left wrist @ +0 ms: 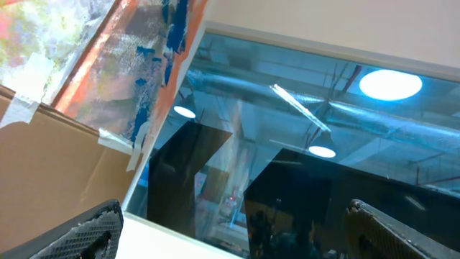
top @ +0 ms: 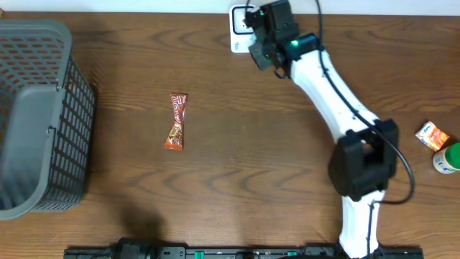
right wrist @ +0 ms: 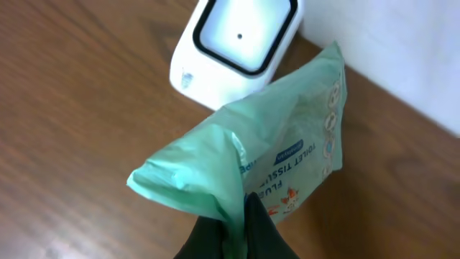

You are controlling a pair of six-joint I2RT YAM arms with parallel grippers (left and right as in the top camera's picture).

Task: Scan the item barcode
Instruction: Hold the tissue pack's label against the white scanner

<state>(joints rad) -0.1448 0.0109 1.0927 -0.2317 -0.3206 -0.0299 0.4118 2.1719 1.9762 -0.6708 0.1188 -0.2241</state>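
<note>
In the right wrist view, my right gripper [right wrist: 241, 208] is shut on a pinched fold of a mint-green toilet tissue pack [right wrist: 287, 137], which hangs just above the wooden table. The white barcode scanner [right wrist: 233, 43] with its pale, black-framed window stands right behind the pack, by the wall. Seen from overhead, the right arm reaches to the far edge and my right gripper [top: 264, 42] sits over the scanner [top: 238, 30]; the pack is hidden under it. My left gripper [left wrist: 233, 234] points up at ceiling and windows, its fingers [left wrist: 97, 226] spread wide with nothing between them.
A grey plastic basket [top: 43, 115] stands at the far left. An orange-red candy bar [top: 176, 121] lies left of centre. An orange packet [top: 432, 135] and a green-capped bottle [top: 447, 158] sit at the right edge.
</note>
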